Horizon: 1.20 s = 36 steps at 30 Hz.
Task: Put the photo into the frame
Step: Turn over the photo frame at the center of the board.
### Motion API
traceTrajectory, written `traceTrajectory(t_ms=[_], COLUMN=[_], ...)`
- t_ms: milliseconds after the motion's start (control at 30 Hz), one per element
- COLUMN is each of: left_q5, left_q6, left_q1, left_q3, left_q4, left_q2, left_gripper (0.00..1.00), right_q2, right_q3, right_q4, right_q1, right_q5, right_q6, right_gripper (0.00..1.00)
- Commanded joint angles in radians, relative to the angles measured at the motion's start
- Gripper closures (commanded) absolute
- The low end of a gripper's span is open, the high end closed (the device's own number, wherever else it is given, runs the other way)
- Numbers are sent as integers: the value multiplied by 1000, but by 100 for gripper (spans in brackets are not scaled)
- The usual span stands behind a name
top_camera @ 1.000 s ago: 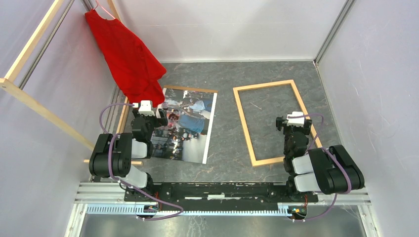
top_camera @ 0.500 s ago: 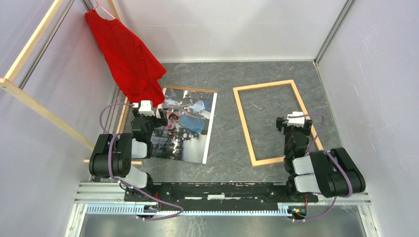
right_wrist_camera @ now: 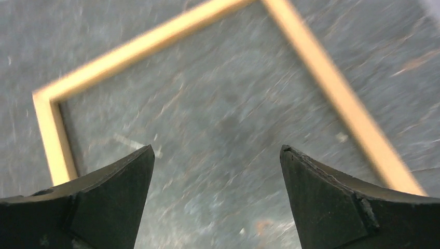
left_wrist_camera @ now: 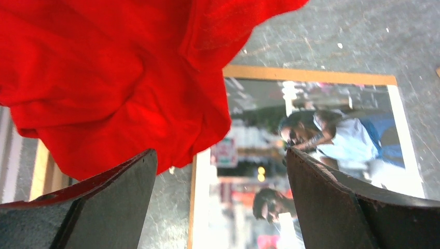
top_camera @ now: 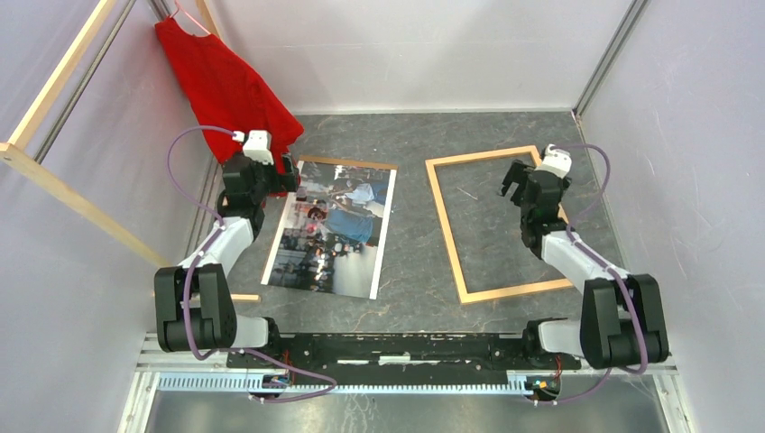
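Left gripper [top_camera: 284,180] wide open, empty, over far-left corner of photo [top_camera: 329,230] lying left of worktop centre, right gripper [top_camera: 510,180] likewise open above empty frame [top_camera: 446,234] alongside; risk: pinching overhanging red shirt [top_camera: 235,99] with print, creasing it.

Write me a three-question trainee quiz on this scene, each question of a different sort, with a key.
1. True or false: the photo lies face up, outside the frame.
2. Which thing hangs closest to the left gripper? A) red shirt B) blue towel C) brown box
3. Fill in: the right gripper hovers above the ___, fingers spread.
Key: 1 true; 2 A; 3 frame.
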Motion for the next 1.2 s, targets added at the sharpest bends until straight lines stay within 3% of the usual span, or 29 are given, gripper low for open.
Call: traceTrajectory(t_ms=[0, 133, 267, 667, 833, 1167], left_q5=[93, 123, 112, 168, 186, 170], left_q6=[37, 51, 113, 156, 172, 184], left_q1=[4, 4, 3, -22, -81, -193], left_q3=[98, 152, 208, 201, 193, 157], left_q4=[-328, -446, -579, -686, -725, -730], left_q2=[-16, -11, 2, -48, -30, 8], left_gripper=[0, 0, 0, 0, 0, 0], right_q2=[64, 124, 143, 319, 334, 393], right_q3=[76, 155, 155, 230, 213, 237], right_q4=[-248, -359, -350, -463, -453, -479], right_q1=[131, 310, 426, 552, 575, 592], right_q5=[-58, -16, -43, 62, 73, 23], right_q6=[72, 52, 25, 13, 40, 113], right_gripper=[2, 2, 2, 2, 14, 51])
